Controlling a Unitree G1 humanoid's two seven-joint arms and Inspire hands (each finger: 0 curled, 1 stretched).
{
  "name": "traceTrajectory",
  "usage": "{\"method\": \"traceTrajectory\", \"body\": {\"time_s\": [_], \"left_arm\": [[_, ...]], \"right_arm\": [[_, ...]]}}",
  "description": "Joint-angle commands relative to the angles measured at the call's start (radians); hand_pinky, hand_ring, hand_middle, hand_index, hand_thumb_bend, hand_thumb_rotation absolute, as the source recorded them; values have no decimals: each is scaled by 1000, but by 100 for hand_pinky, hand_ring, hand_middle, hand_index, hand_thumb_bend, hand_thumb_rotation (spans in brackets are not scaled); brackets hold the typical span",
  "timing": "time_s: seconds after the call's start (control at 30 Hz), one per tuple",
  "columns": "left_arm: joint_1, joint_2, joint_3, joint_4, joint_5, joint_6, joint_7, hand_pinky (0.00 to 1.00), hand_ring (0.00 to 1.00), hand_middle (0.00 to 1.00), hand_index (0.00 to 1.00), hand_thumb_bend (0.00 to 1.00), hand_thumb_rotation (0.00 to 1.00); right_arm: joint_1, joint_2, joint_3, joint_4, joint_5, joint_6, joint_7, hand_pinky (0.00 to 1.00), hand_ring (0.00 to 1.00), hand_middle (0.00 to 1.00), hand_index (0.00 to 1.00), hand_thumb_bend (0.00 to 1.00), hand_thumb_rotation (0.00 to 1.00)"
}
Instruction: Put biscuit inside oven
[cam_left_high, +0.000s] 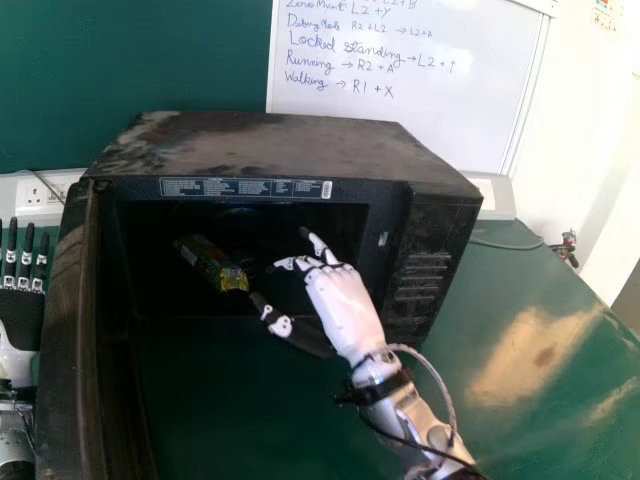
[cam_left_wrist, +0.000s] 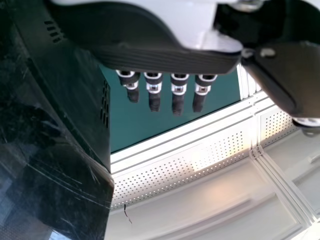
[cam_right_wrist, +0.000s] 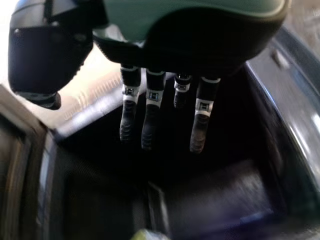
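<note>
One wide left robot hand, one wide right — oven door between, whiteboard behind.

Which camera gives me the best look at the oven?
The head view: it takes in the oven from its top to its open front, with the label strip above the opening. The left wrist view shows dark casing with vent slots; the right wrist view looks into the dark interior.
</note>
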Motion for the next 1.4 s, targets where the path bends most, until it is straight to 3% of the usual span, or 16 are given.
{"method": "traceTrajectory", "body": {"time_s": [0.0, 0.4, 0.6, 0.7, 0.9, 1.0, 1.27, 1.37], "left_arm": [[49, -41, 0, 43, 9, 4, 1, 0, 0, 48, 49, 51, 0], [41, -28, 2, 66, 4, 15, -15, 0, 0, 48, 49, 51, 0], [37, -22, -1, 76, 13, 0, -19, 0, 0, 48, 49, 51, 0], [36, -18, 0, 80, 9, 8, -17, 0, 0, 48, 49, 51, 0], [34, -16, 3, 83, 9, 8, -14, 0, 0, 48, 49, 51, 0], [32, -12, 5, 91, 7, 16, -14, 0, 0, 48, 49, 51, 0], [35, -13, 5, 86, 14, 1, -14, 0, 0, 48, 49, 51, 0], [36, -8, 6, 91, 9, 12, -21, 0, 0, 48, 49, 51, 0]], "right_arm": [[22, -14, -21, 3, -1, -51, -50, 46, 54, 60, 64, 74, 26], [84, -42, -95, 160, 82, -376, -137, 46, 51, 57, 66, 65, 25], [72, -37, -123, 305, 46, -563, -297, 42, 46, 53, 66, 64, 17], [58, -41, -125, 369, -16, -609, -422, 41, 45, 51, 66, 63, 16], [51, -50, -126, 462, -81, -610, -602, 40, 44, 48, 69, 61, 31], [39, -50, -127, 527, -64, -650, -640, 40, 43, 47, 68, 62, 36], [10, -28, -173, 699, 96, -767, -543, 32, 36, 44, 66, 64, 62], [13, -5, -205, 754, 194, -792, -439, 33, 36, 43, 67, 64, 71]]}}
